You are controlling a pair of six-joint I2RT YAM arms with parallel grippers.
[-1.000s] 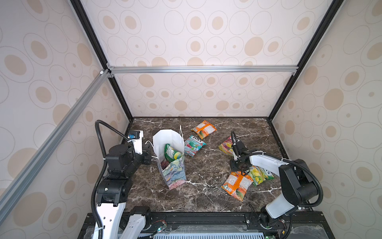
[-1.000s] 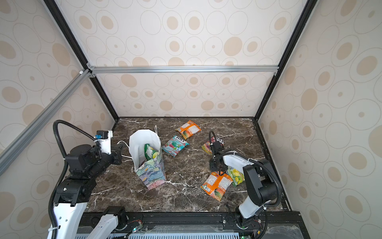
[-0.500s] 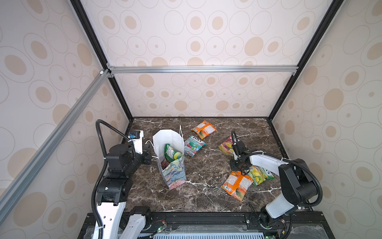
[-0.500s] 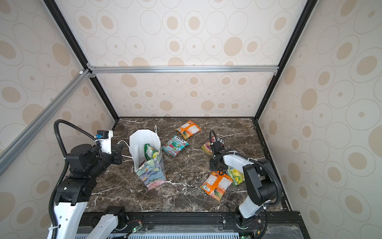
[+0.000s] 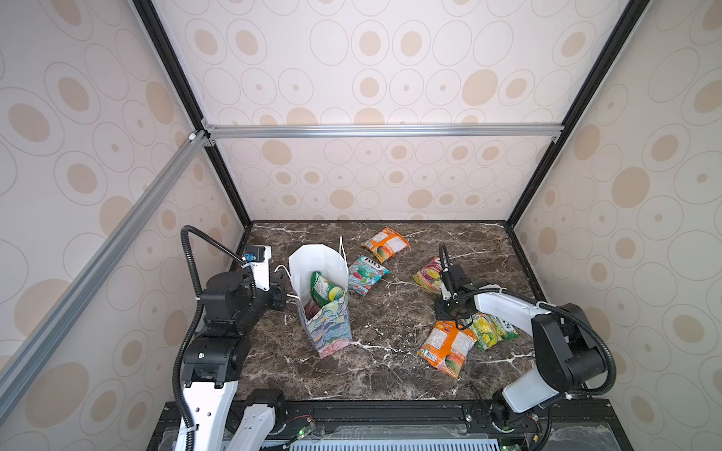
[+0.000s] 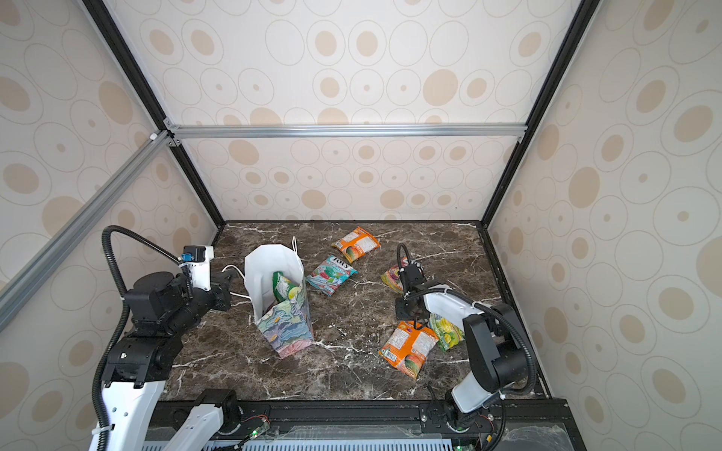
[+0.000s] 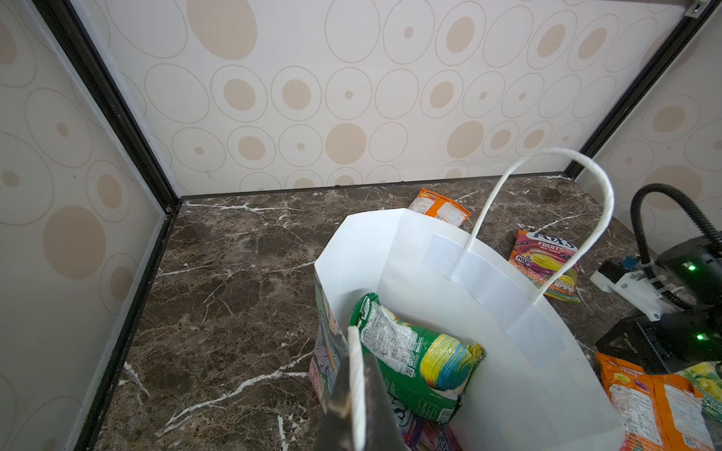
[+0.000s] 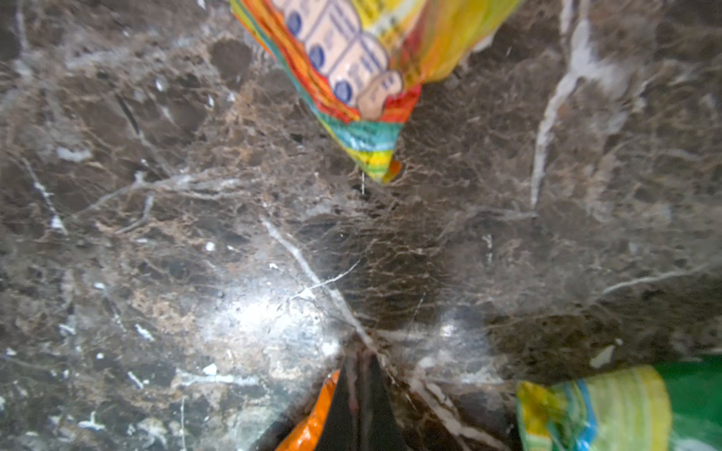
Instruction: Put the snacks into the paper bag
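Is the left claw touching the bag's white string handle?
Touching. The left wrist view shows the left claw shut tight on the white string handle of the paper bag.

A: What sort of place is shown?

B: A robotics lab test cell is indicated, not a home or a shop. A small booth is formed by black posts and an aluminium bar, and is closed in by panels printed with beige circles.

A: What else is the reading based on?

B: A marble-patterned tabletop is boxed in by those walls. The left arm and the right arm are mounted at a black rail along its front edge, and ribbed cable hoses are seen looped above them.
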